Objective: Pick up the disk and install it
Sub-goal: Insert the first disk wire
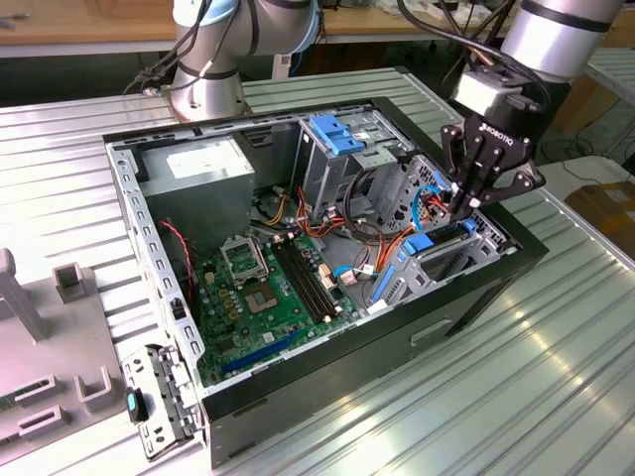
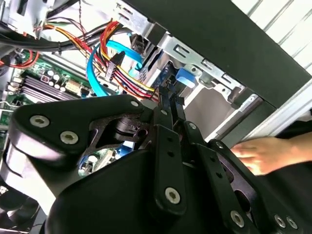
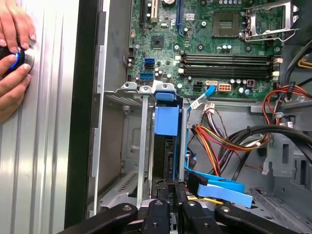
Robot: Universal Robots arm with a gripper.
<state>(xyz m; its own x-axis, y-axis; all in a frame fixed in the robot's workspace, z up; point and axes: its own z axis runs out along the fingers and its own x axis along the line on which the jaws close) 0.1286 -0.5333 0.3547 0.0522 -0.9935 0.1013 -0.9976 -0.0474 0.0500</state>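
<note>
One gripper, jaws pinched nearly closed, hangs over the drive bay — the disk stands on edge directly beneath, long axis running 12 to 6 o'clock.

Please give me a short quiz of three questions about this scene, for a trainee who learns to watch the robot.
1. True or false: the gripper hangs above the processor socket.
2. In the first wrist view, how does the disk sit? A: flat on the table. B: on edge in the drive bay. C: flat on the green board.
3. In the first wrist view, what rests on the table outside the case?

Key: 1 false, the gripper is at the drive bay, at the exterior view's right end of the case. 2 B. 3 a person's hands, around a small device with a blue light.
</note>
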